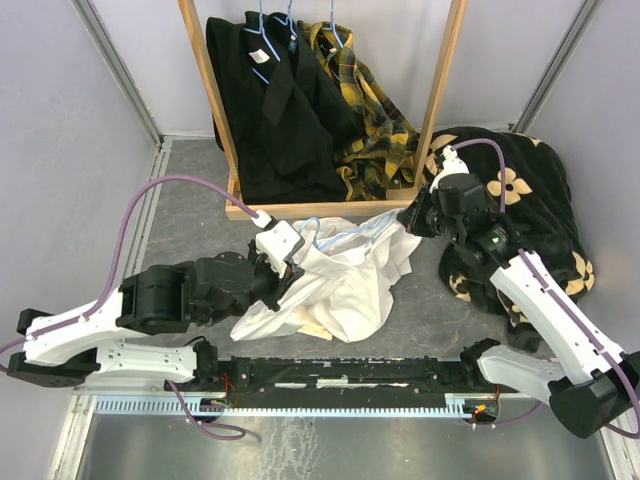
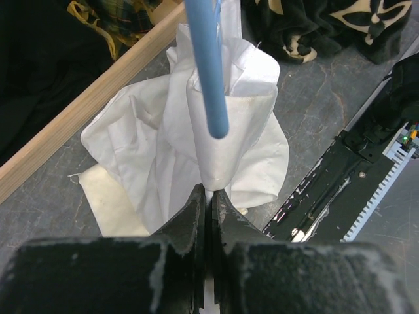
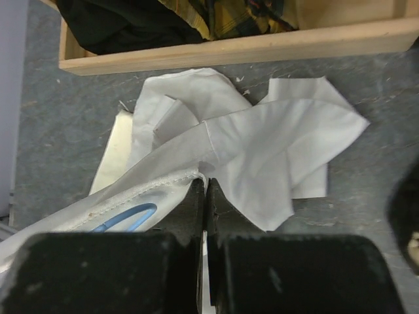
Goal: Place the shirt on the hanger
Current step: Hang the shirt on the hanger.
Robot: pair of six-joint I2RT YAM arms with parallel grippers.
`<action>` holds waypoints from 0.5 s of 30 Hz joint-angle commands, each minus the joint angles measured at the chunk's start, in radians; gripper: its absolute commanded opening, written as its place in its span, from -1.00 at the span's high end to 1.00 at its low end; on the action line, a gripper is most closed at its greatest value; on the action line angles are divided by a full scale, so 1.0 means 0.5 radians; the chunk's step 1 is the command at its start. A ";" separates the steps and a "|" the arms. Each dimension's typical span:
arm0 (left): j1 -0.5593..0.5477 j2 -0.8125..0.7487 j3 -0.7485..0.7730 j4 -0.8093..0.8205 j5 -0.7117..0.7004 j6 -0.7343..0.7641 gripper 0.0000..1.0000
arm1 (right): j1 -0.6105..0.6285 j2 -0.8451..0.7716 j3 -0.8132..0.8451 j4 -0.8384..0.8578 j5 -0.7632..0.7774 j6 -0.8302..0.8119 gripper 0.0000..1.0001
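Observation:
The white shirt (image 1: 345, 280) lies crumpled on the grey floor between my two arms. The light-blue wire hanger (image 1: 311, 229) is partly inside it, with wire showing at the shirt's top edge. In the left wrist view a blue wire (image 2: 206, 65) rises in front of the bunched shirt (image 2: 229, 131). My left gripper (image 2: 209, 193) is shut on a fold of shirt cloth; it sits at the shirt's left side (image 1: 292, 272). My right gripper (image 3: 206, 183) is shut on the shirt's seamed edge (image 3: 262, 150), at its upper right (image 1: 408, 218). A hanger bend (image 3: 127, 216) shows through the cloth.
A wooden rack frame (image 1: 300, 210) behind the shirt holds black garments (image 1: 280, 110) and a plaid shirt (image 1: 375, 120) on blue hangers. A black flowered blanket (image 1: 530, 190) lies at the right. A cream-yellow cloth (image 2: 111, 203) lies under the shirt. A black rail (image 1: 340, 375) runs along the front.

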 commanded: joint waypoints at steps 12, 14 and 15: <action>0.002 0.111 0.062 0.012 -0.016 0.085 0.95 | -0.027 0.122 0.668 -0.304 0.131 -0.692 1.00; 0.002 0.141 0.077 0.006 -0.070 0.086 0.95 | -0.027 0.115 0.735 -0.349 0.005 -0.706 1.00; 0.002 0.154 0.088 0.004 -0.094 0.087 0.95 | -0.028 0.112 0.765 -0.371 -0.071 -0.709 1.00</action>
